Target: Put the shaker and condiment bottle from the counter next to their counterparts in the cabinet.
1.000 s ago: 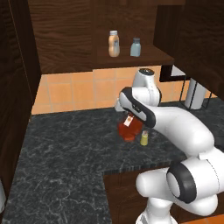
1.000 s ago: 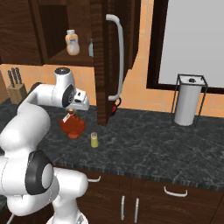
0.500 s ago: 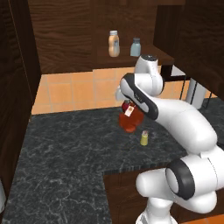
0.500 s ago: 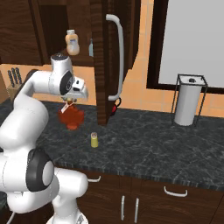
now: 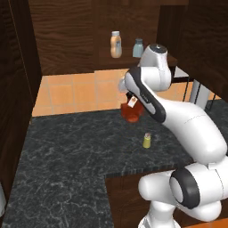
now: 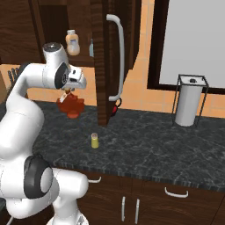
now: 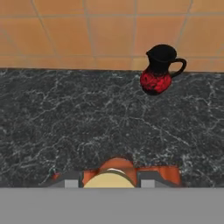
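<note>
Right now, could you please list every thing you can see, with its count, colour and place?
condiment bottle: 1, red-brown, in the gripper above the counter
shaker: 1, yellow-green, on the counter
peach bottle: 1, peach-tan, cabinet shelf
pale shaker: 1, blue-grey, beside the peach bottle
jug: 1, red-black, on the counter by the orange tiles
cabinet: 1, dark brown, door open
paper towel roll: 1, white, in a wire holder on the counter
gripper: 1, shut on the condiment bottle

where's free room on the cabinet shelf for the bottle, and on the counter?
Cabinet shelf: bare left of the peach bottle; tight between it and the blue-grey shaker. Counter: open stone left of the yellow-green shaker; the dark jug crowds the tile wall.
</note>
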